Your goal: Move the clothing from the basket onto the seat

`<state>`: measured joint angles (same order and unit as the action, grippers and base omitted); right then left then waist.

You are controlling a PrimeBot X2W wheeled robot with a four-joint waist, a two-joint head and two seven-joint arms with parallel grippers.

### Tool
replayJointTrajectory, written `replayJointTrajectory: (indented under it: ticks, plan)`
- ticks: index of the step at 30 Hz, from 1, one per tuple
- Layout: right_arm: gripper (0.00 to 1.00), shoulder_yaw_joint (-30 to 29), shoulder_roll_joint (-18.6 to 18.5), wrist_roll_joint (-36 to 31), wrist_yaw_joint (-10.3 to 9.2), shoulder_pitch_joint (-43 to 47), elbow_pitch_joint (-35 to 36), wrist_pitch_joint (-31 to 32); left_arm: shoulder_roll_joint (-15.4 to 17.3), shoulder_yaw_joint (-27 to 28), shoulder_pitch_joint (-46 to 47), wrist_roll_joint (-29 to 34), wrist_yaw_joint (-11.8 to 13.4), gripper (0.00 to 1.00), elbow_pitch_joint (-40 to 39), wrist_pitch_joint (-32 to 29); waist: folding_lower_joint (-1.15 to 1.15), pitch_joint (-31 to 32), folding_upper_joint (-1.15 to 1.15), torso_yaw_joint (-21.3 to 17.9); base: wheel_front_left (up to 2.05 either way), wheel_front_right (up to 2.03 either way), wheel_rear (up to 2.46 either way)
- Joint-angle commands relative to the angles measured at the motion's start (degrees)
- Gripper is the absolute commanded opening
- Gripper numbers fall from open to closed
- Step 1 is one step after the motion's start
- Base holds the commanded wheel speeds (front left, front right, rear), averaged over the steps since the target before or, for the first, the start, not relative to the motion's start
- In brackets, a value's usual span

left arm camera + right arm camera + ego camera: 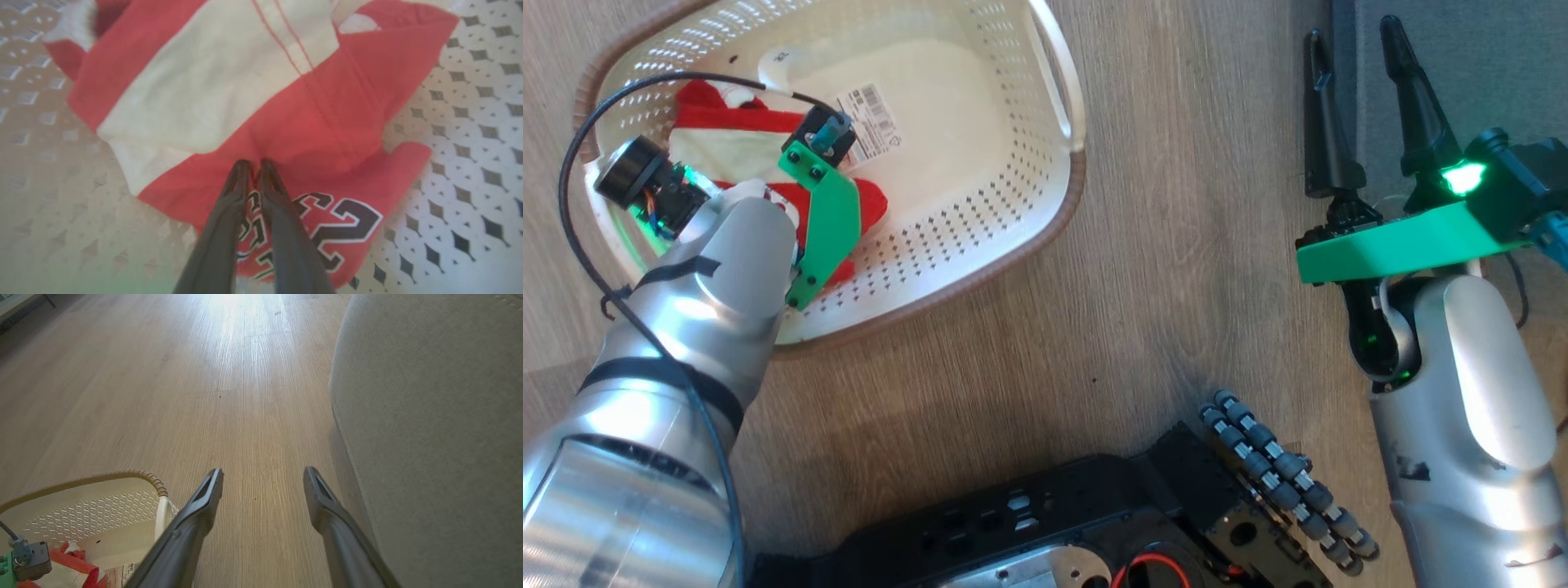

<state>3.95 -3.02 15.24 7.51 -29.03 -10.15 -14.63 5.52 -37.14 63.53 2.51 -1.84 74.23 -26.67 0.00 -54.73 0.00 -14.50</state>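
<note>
The clothing (327, 122) is a red garment with a broad white panel and dark numerals, lying crumpled on the floor of the cream perforated basket (470, 122). My left gripper (253, 163) is shut on a fold of the red fabric, fingers nearly touching. From the head view, my left wrist covers most of the clothing (870, 204) inside the basket (1005, 237). My right gripper (1352, 33) hangs open above the floor beside the grey seat (1486, 57), nothing between its fingers. Its own camera shows the right gripper (263, 473), the seat (441, 416) and a corner of the basket (94, 498).
Wooden floor (1176, 245) lies between the basket and the seat. My dark base (1094, 523) with its roller wheel (1282, 474) sits at the bottom of the head view. A paper label (870, 122) is stuck on the basket's bottom.
</note>
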Motion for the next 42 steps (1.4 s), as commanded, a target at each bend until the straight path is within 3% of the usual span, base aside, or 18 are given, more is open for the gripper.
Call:
replayJointTrajectory:
  ticks: [1, 2, 9, 16, 32, 37, 42]
  plan:
    - [1.00, 0.7, 0.1, 0.2, -0.02, 1.6, 1.6, -0.4, 1.2, 0.3, -1.1, 0.0, -0.1, 0.13, -0.4, -0.2, 0.00, -0.1, 0.00, 0.1, 0.00, 0.00, 0.00]
    - [1.00, 0.7, 0.1, 0.2, -0.02, 1.5, 1.5, -0.4, 1.1, 0.2, -1.1, -0.1, -0.3, 0.00, -0.4, -0.1, 0.00, -0.1, 0.00, 0.1, 0.00, 0.00, 0.00]
    - [1.00, 0.5, 0.1, 0.0, -0.02, 1.2, 0.9, -0.4, 0.2, -0.6, -1.2, -0.9, -1.3, 0.00, -0.6, 2.1, 0.00, 0.9, 0.00, 0.5, 0.00, 0.00, 0.00]
    - [1.00, -0.3, 0.1, -0.7, -0.02, 2.6, 0.0, -0.4, -1.4, 1.1, -2.9, -4.4, -1.6, 0.00, -2.5, 9.3, 0.00, 5.5, 0.00, 1.8, 0.00, 0.00, 0.00]
    - [1.00, -5.3, 0.1, -5.3, -0.02, 12.7, -3.0, -0.4, -2.6, 9.1, -17.7, -19.5, -1.2, 0.00, -10.0, 38.1, 0.00, 31.2, 0.00, 7.7, 0.00, 0.00, 0.00]
    - [1.00, -6.6, 0.1, -6.7, -0.02, 17.1, -3.6, -0.4, -2.6, 12.0, -23.9, -22.9, -0.6, 0.00, -14.6, 41.4, 0.00, 38.5, 0.00, 9.6, 0.00, 0.00, 0.00]
    - [1.00, -7.6, 0.1, -8.3, -0.02, 20.1, -3.7, -0.4, -1.4, 15.9, -30.3, -23.9, 0.6, 0.00, -25.4, 41.6, 0.00, 42.8, 0.00, 10.9, 0.00, 0.00, 0.00]
